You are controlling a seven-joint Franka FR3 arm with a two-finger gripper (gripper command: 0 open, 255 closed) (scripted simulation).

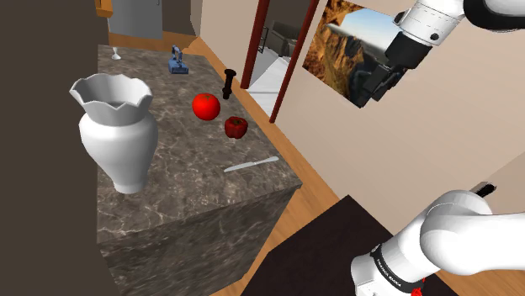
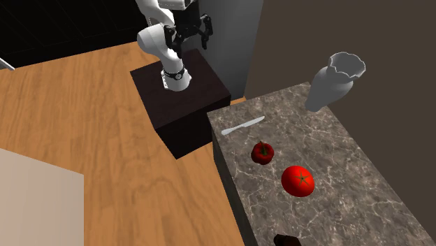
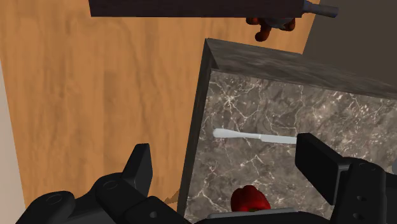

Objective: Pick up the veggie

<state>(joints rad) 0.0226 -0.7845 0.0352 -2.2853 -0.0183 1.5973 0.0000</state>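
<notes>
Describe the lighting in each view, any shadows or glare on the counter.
Shoulder view: even light; the white vase shows soft shading down one side, and the marble counter has no glare. Second exterior view: a black area lies beside the arm; the tomato is bright. Wrist view: the red pepper looks dim, the counter's edge faces darker than its top.

the veggie is a small, dark red pepper (image 2: 263, 152) with a little green stem on top. it sits upright on the grey stone counter (image 2: 349, 154), close to the edge. a bigger round tomato (image 2: 298, 180) is just beside it, not touching. a white knife (image 2: 242, 126) lies near it on the other side.
</notes>
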